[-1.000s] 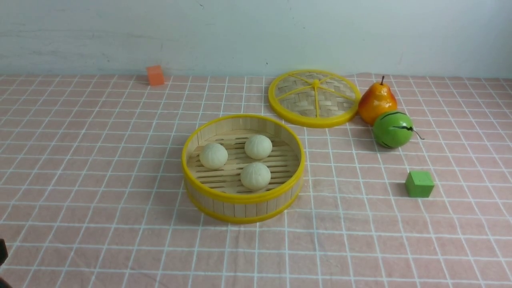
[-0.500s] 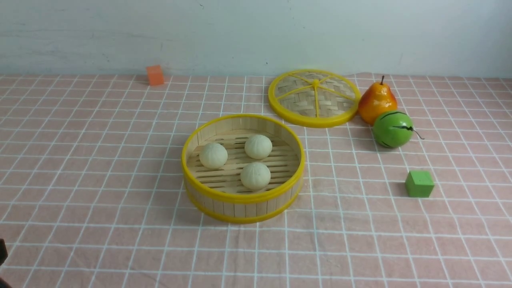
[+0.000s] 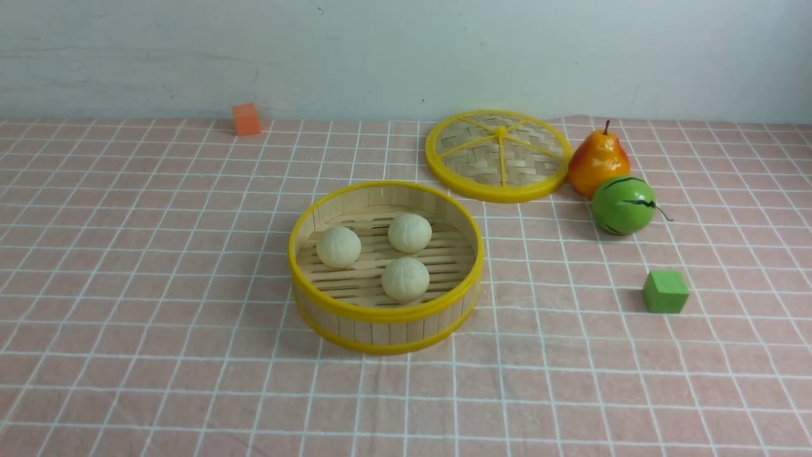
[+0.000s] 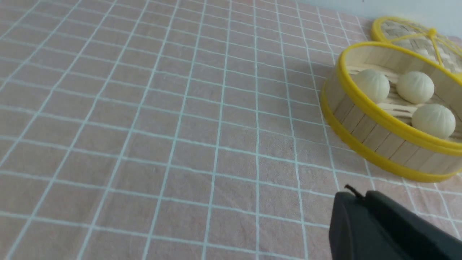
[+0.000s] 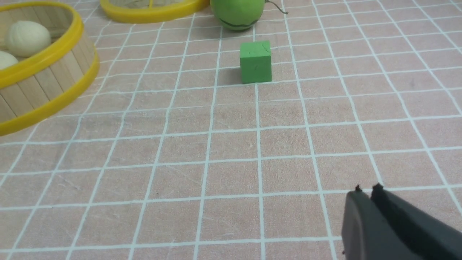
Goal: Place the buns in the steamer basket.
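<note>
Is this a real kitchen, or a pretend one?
Probably pretend: a tabletop set up for robot practice. A pink checked cloth covers it, with a bare wall behind. The steamer basket of buns sits among a toy-looking melon and a green cube.

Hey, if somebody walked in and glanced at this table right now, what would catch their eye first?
Most likely the steamer basket at the table's center, with all three buns resting on its slatted floor. Next, the woven lid lying flat behind it to the right, with a pear and a green striped ball beside it.
</note>
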Robot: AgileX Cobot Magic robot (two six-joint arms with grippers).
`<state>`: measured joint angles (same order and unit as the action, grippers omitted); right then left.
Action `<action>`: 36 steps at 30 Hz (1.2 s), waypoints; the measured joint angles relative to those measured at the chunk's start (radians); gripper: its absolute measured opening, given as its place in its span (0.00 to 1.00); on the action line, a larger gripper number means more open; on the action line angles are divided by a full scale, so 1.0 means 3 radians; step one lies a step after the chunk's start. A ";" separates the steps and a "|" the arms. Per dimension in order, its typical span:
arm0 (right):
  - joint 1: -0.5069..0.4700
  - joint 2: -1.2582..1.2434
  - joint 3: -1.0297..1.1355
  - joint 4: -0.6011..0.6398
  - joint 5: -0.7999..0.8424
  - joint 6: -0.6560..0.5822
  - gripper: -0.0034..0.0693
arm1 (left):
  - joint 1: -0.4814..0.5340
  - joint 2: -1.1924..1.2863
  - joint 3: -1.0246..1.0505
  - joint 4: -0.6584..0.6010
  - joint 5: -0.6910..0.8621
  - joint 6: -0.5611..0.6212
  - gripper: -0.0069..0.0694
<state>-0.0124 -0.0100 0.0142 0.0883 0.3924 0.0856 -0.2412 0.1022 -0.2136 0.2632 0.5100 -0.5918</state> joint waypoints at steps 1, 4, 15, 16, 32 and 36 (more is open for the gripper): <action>0.0000 0.0000 0.0000 0.0000 0.0000 0.0000 0.09 | 0.0097 -0.0087 0.0082 -0.0186 -0.0052 0.0153 0.12; -0.0007 0.0000 0.0000 0.0007 0.0003 0.0000 0.10 | 0.0418 -0.0341 0.0357 -0.0658 -0.0289 0.0699 0.07; -0.0010 0.0000 0.0000 0.0008 0.0005 0.0000 0.12 | 0.0620 -0.0377 0.0808 -0.1078 -0.0383 0.1706 0.07; -0.0010 0.0000 0.0000 0.0008 0.0005 0.0000 0.12 | 0.0620 -0.0377 0.0808 -0.1078 -0.0382 0.1730 0.07; -0.0010 0.0000 0.0000 0.0011 0.0005 0.0000 0.16 | 0.0620 -0.0377 0.0808 -0.1078 -0.0371 0.1805 0.07; -0.0010 0.0000 0.0000 0.0011 0.0005 0.0000 0.17 | 0.0620 -0.0377 0.0808 -0.1078 -0.0371 0.1805 0.07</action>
<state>-0.0155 -0.0100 0.0142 0.0915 0.3939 0.0856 -0.0553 -0.0108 0.0287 -0.0601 0.3987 -0.0504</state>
